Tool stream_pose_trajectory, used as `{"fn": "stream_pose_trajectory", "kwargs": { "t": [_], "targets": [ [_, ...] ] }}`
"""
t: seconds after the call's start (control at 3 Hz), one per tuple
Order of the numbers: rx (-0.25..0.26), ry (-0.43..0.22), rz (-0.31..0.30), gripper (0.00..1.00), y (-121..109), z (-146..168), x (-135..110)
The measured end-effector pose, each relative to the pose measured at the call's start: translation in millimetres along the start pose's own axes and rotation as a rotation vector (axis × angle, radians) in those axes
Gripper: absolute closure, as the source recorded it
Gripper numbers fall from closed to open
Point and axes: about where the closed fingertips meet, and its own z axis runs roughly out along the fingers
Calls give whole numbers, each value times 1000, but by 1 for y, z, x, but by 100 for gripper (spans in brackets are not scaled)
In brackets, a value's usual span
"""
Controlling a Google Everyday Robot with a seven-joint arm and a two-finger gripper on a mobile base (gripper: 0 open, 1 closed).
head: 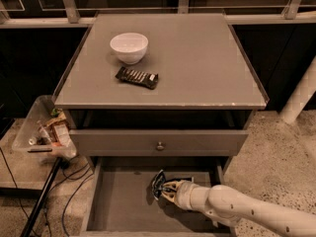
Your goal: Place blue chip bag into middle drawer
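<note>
Blue chip bag [160,183] down inside the pulled-out middle drawer [118,204], right of centre and toward the back. Standing crumpled and fairly upright, not lying flat. Lower edge at or just above the plain grey floor; contact impossible to tell from here.

Being released by the gripper [167,188], fingers opening at the bag's right side. Pale arm [237,209] reaching in low from the lower right, across the drawer's right front corner.

By the look of it, most of the job done: bag carried over, lowered and well within the drawer's side walls. Left to do: finishing letting go, so the bag settles on the floor, then drawing the arm back out without dragging the foil along. Nothing in the task about shutting the drawer.

Just above, a closed drawer front with a small round knob [160,145], close to the bag's top and the nearest thing to snag on during a lift-out.

Higher up, the cabinet top [207,58] with a white bowl [129,47] and a dark candy-bar wrapper [138,77] just beside it, both well apart from the gripper and no part of this job.

Off to the left on the ground, a clear plastic bin [29,127] with snack packets.
</note>
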Motion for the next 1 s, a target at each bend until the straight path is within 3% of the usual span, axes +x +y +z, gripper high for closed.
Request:
{"fn": "stream_pose_trajectory", "kwargs": {
  "t": [0.67, 1.0],
  "targets": [
    [0, 0, 0, 12, 0, 0, 0],
    [0, 0, 0, 0, 0, 0, 0]
  ]
}}
